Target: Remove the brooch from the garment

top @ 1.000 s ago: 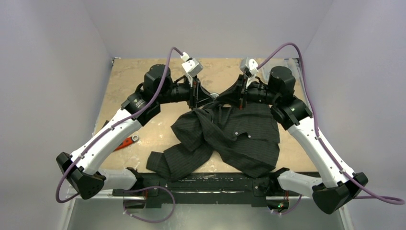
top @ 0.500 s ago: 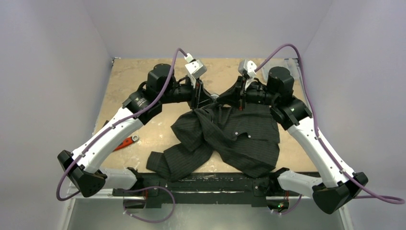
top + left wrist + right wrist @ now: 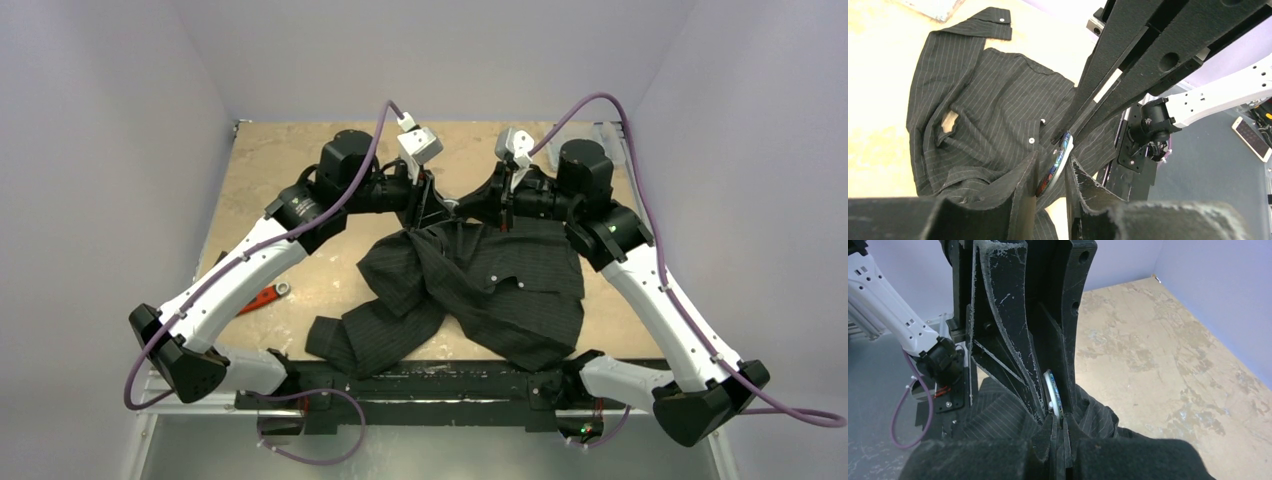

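The garment (image 3: 490, 275) lies in the middle of the bench (image 3: 280, 170), hem at the near edge, open board beyond the collar. There the left pincer (image 3: 1052, 159) is slightly open around the brooch (image 3: 1055, 164) (seen edge-on); the right pincer (image 3: 1060, 423) is clamped narrow on the brooch.

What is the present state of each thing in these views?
left gripper: slightly open around the brooch
right gripper: shut on the brooch
brooch: held edge-on, at shirt's far edge
shirt: crumpled on the table, not held
red-handled tool: lying on the table, untouched
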Available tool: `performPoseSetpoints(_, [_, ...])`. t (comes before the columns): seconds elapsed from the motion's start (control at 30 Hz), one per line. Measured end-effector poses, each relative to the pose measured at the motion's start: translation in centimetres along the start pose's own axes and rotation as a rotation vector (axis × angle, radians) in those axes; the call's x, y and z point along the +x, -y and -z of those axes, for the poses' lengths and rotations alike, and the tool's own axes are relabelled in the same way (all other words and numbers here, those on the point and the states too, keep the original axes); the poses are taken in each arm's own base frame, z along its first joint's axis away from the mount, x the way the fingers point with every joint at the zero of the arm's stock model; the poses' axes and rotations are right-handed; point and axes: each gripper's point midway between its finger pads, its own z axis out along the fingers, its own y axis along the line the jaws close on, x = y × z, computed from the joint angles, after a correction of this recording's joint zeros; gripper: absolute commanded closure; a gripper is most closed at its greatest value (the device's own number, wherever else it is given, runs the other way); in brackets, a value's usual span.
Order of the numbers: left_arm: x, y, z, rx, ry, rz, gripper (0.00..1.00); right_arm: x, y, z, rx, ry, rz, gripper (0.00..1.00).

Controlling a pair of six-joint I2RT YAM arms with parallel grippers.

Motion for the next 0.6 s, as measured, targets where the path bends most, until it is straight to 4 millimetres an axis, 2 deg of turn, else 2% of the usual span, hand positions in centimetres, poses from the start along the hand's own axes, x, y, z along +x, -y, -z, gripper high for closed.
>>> performPoseSetpoints(0.33, [0.3, 0.2, 0.3, 0.002, 0.018, -0.011, 0.73, 0.2, -0.3, -0.1, -0.013, -0.006, -0.003, 1.00])
performPoseSetpoints(0.5, [0.1, 0.8, 1.3, 0.031, 0.078, -0.048, 0.72, -0.8, -1.3, -0.1, -0.064, 0.028, -0.020, 1.00])
performPoseSetpoints(0.6, [-0.5, 0.8, 2.2, 0.057, 0.108, -0.075, 0.66, -1.3, -1.7, -0.2, -0.088, 0.046, -0.017, 1.00])
